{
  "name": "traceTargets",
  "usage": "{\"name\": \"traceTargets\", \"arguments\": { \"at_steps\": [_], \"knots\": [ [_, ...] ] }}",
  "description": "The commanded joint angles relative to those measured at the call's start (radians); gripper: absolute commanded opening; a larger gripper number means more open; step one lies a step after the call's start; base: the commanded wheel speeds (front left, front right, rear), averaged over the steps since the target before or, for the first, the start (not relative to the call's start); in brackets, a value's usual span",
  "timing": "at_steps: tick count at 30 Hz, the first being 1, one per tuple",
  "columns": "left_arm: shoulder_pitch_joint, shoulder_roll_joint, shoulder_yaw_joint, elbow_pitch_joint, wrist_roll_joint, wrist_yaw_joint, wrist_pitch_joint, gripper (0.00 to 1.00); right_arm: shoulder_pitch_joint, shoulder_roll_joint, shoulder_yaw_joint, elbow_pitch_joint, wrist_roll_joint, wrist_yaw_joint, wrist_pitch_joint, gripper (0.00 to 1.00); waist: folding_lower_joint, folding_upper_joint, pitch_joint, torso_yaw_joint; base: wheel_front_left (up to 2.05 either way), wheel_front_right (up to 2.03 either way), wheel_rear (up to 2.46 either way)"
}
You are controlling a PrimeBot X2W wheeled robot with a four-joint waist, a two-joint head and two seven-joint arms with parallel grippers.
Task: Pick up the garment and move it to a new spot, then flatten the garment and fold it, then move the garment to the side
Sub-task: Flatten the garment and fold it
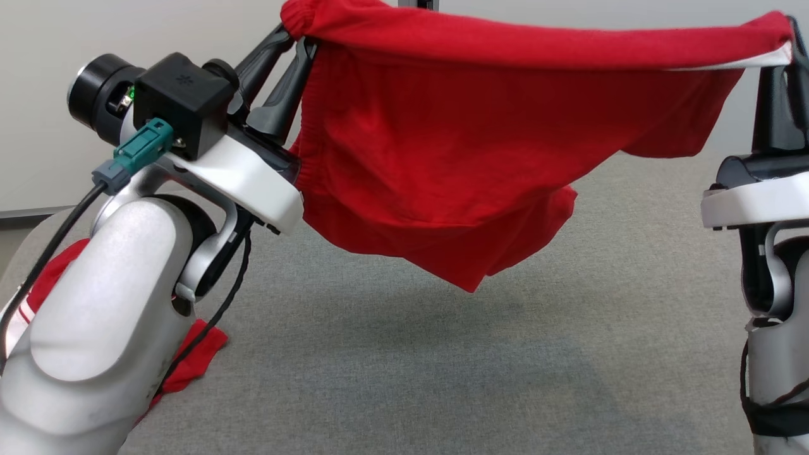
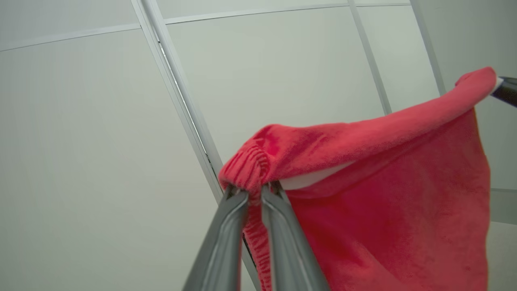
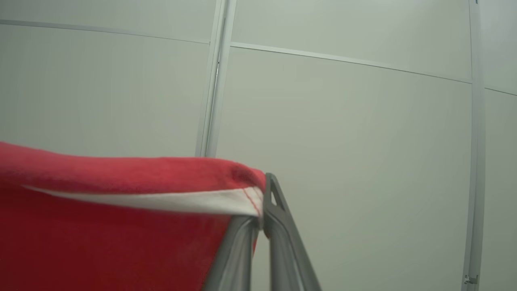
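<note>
The red garment hangs in the air above the grey surface, strung by its upper edge between the two grippers. The left gripper is closed on a bunched, ribbed corner, and the wrist view shows cloth squeezed between its fingers. The right gripper is pinched shut on the opposite corner, where a white trim runs along the edge.

The cloth looks light, soft and limp. Its top edge is taut while the body sags into loose folds, with the lowest point clear of the surface. It should drape and not keep a shape (a knit like this may also stretch under tension), so the corners and the hem seem the safest places to hold. The left grip is on a thick wad, which I judge secure. The right one has a thinner bite and could slip.

A second red cloth lies on the surface under the left arm, near its dangling black cable. Laying the garment down there risks tangling the two, and the open area ahead looks better.
</note>
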Motion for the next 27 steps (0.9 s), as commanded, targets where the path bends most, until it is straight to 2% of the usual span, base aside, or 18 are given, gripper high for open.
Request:
{"name": "traceTargets", "arguments": {
  "at_steps": [1,5,9,13,17,20,21,24,27],
  "knots": [
    [0.017,0.005,0.002,-0.002,-0.007,0.006,0.002,0.00,0.021,0.002,0.002,-0.002,-0.003,0.000,0.007,0.00,0.0000,0.0000,0.004,-0.001,0.00,0.00,0.00],
    [0.027,0.001,0.010,0.008,-0.026,0.018,0.018,0.00,0.026,0.004,0.008,0.010,0.006,0.000,0.030,0.00,0.0000,0.0000,0.029,-0.009,0.00,0.00,0.00],
    [-0.026,-0.015,0.046,0.034,-0.078,0.025,0.053,0.00,-0.048,-0.029,0.040,0.038,0.036,0.000,0.060,0.00,0.0000,0.0000,0.108,-0.026,0.00,0.00,0.00],
    [-0.149,-0.034,0.047,0.095,-0.082,0.002,0.097,0.00,-0.207,-0.086,0.086,0.104,0.076,0.000,0.084,0.00,0.0000,0.0000,0.237,-0.047,0.00,0.00,0.00],
    [-0.336,-0.059,0.060,0.222,-0.061,-0.014,0.104,0.00,-0.430,-0.123,0.121,0.219,0.113,0.000,0.056,0.00,0.0000,0.0000,0.373,-0.067,0.00,0.00,0.00],
    [-0.490,-0.088,0.078,0.346,-0.039,-0.016,0.063,0.00,-0.594,-0.135,0.107,0.339,0.115,0.000,-0.021,0.00,0.0000,0.0000,0.468,-0.078,0.00,0.00,0.00],
    [-0.581,-0.110,0.088,0.433,-0.021,-0.011,0.014,0.00,-0.687,-0.132,0.104,0.423,0.109,-0.001,-0.087,0.00,0.0000,0.0000,0.517,-0.082,0.00,0.00,0.00],
    [-0.694,-0.146,0.097,0.547,-0.002,-0.011,-0.075,0.00,-0.793,-0.132,0.094,0.529,0.082,-0.001,-0.172,0.00,0.0000,0.0000,0.577,-0.080,0.00,0.00,0.00],
    [-0.747,-0.186,0.090,0.650,0.009,-0.022,-0.175,0.00,-0.844,-0.117,0.084,0.622,0.064,-0.001,-0.207,0.00,0.0000,0.0000,0.626,-0.075,0.00,0.00,0.00]
  ]
}}
